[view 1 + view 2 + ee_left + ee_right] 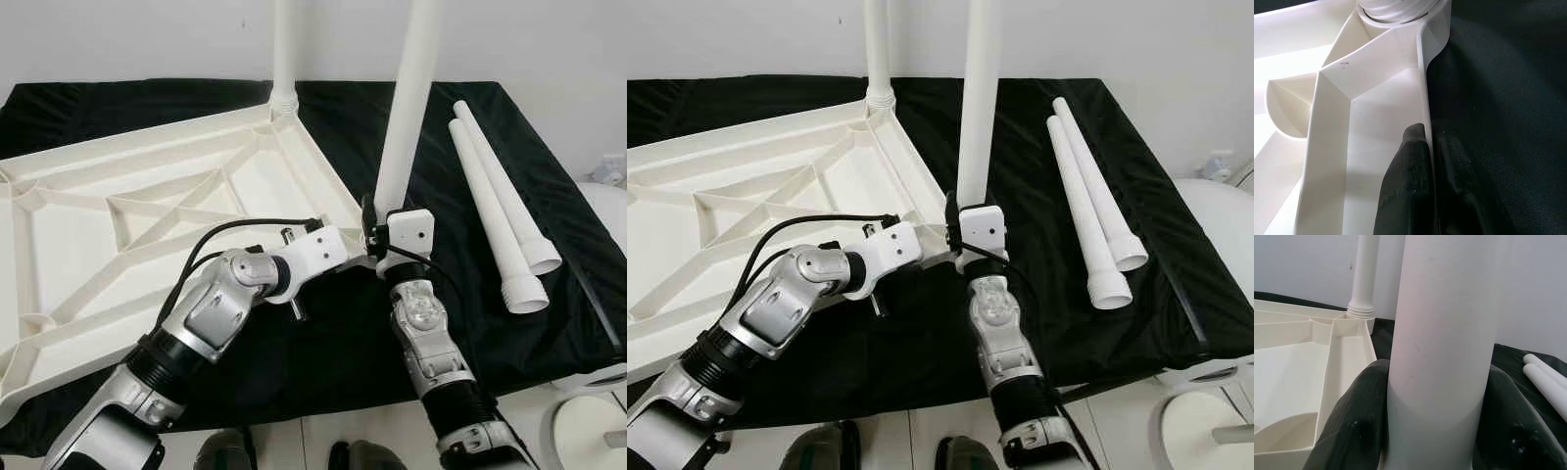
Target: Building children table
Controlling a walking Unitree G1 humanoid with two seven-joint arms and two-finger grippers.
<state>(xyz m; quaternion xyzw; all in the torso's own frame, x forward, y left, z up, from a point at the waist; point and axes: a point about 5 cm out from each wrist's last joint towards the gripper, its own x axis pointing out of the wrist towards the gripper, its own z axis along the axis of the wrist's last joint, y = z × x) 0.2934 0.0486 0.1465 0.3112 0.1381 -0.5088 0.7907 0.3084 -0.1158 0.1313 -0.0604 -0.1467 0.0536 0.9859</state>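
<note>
A white ribbed table top lies upside down on a black cloth. One white leg stands screwed into its far corner. At the near right corner a second leg stands upright, and my right gripper is shut on its lower end, a black finger on each side. My left gripper is shut on the table top's rim just beside that corner, one finger inside the wall and one outside. Two loose legs lie side by side on the cloth to the right.
The cloth-covered surface ends near my body, with pale floor tiles below. White round objects stand on the floor at the right. A white wall runs behind the surface.
</note>
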